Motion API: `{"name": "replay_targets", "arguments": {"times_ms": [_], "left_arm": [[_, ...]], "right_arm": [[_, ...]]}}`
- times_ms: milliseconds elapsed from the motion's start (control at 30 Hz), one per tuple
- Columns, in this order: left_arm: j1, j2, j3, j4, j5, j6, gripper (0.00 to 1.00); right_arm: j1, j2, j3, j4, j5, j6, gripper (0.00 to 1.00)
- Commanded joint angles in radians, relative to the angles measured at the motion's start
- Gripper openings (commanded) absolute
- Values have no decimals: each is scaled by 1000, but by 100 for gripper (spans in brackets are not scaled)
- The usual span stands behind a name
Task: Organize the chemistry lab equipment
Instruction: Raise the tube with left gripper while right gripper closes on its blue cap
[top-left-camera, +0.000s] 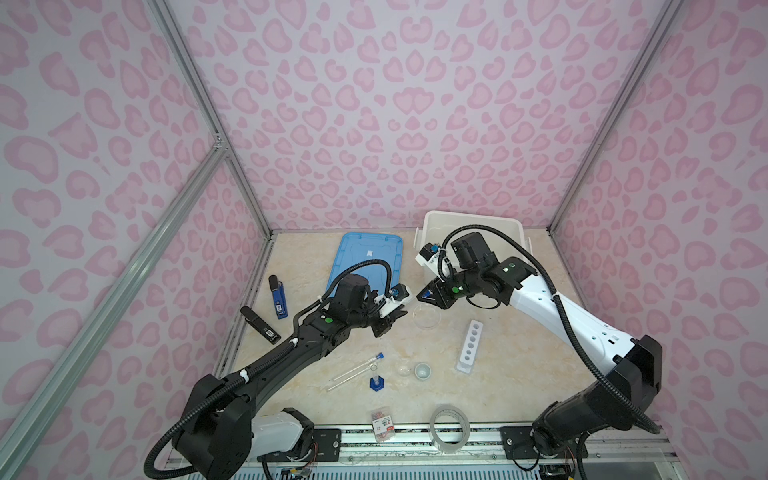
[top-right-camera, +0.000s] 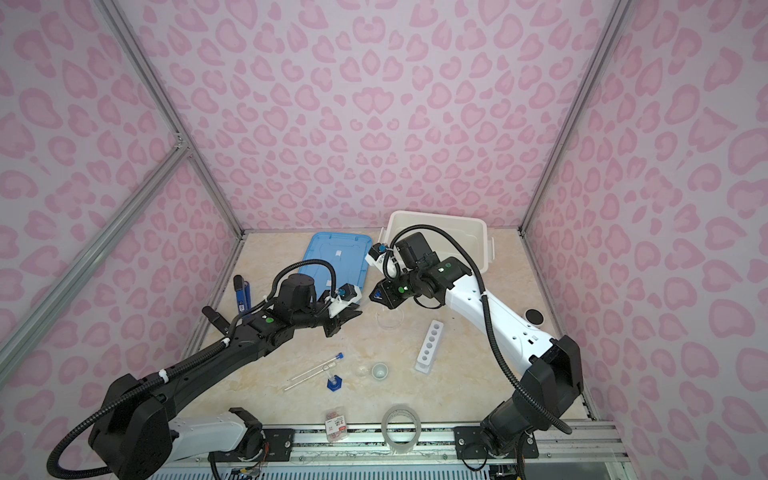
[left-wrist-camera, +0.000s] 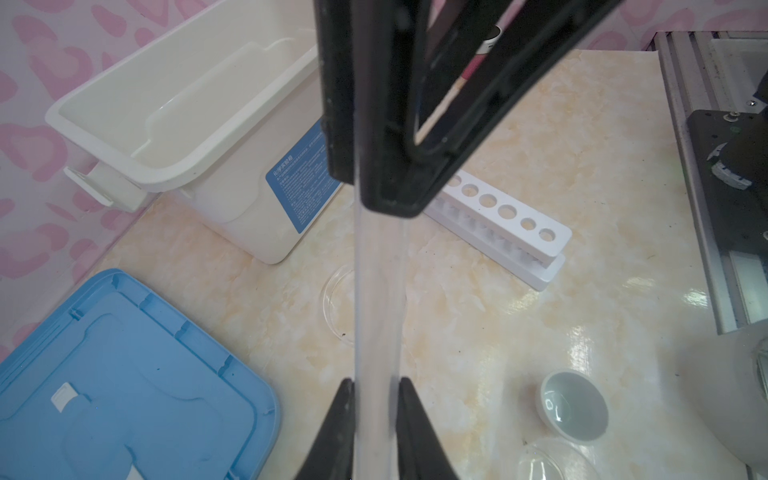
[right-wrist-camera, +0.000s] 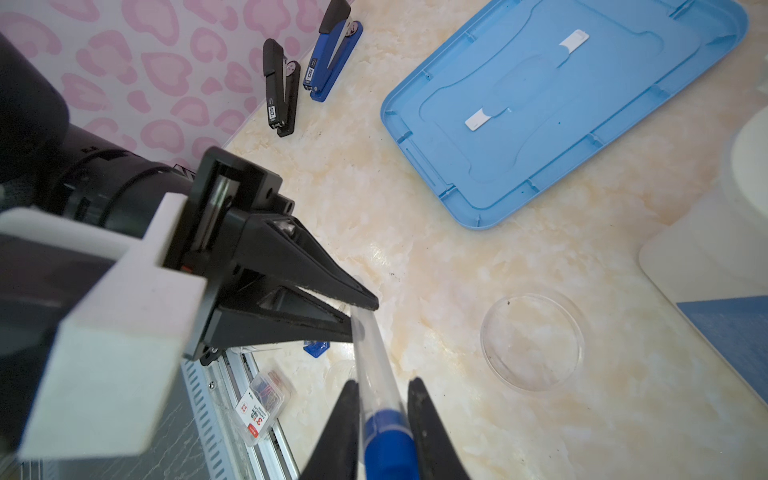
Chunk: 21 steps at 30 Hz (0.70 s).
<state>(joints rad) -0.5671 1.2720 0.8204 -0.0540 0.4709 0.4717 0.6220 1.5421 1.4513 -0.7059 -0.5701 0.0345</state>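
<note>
Tube (right-wrist-camera: 376, 365) held clear of the surface (top-left-camera: 519, 374), mid-way toward the far edge: left gripper (right-wrist-camera: 365, 316) pinches its clear end, right gripper (right-wrist-camera: 382, 386) clamps the blue-capped end. Clear dish (top-left-camera: 427, 316) lies just beside, one rack (top-left-camera: 471, 345) toward the right edge. Two more tubes (top-left-camera: 356, 368) and one cup (top-left-camera: 422, 370) nearer the front edge. Held tube barely visible in both top views.

Black stapler (right-wrist-camera: 278, 91), worktop (right-wrist-camera: 415, 249) 9 o'clock: sticker "50". Blue stapler (right-wrist-camera: 328, 70) beside it: "50". Packet (right-wrist-camera: 259, 409), 6 o'clock: red label (right-wrist-camera: 254, 424) "3". Bin (left-wrist-camera: 232, 208) blue label (left-wrist-camera: 301, 178): Chinese print, illegible.
</note>
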Motion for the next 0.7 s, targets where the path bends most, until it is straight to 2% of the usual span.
{"name": "replay_targets", "arguments": {"times_ms": [0,233,367,400,667], "left_arm": [[1,-4,-3,20,16,-5,21],[1,-4,-3,24,5,-7,25],[1,-5,-3,24,5,-13,35],[1,-6,-3,25,2,-15,41],[5,-65,-24,65,-107,-22,45]], "right_arm": [[2,2,-4,10,9,-2,17],[4,-5,-10,2,29,5,13],[5,2,-7,-12,53,5,13],[5,2,-7,-17,62,7,13],[-5,-17,26,-173,223,-2,12]]}}
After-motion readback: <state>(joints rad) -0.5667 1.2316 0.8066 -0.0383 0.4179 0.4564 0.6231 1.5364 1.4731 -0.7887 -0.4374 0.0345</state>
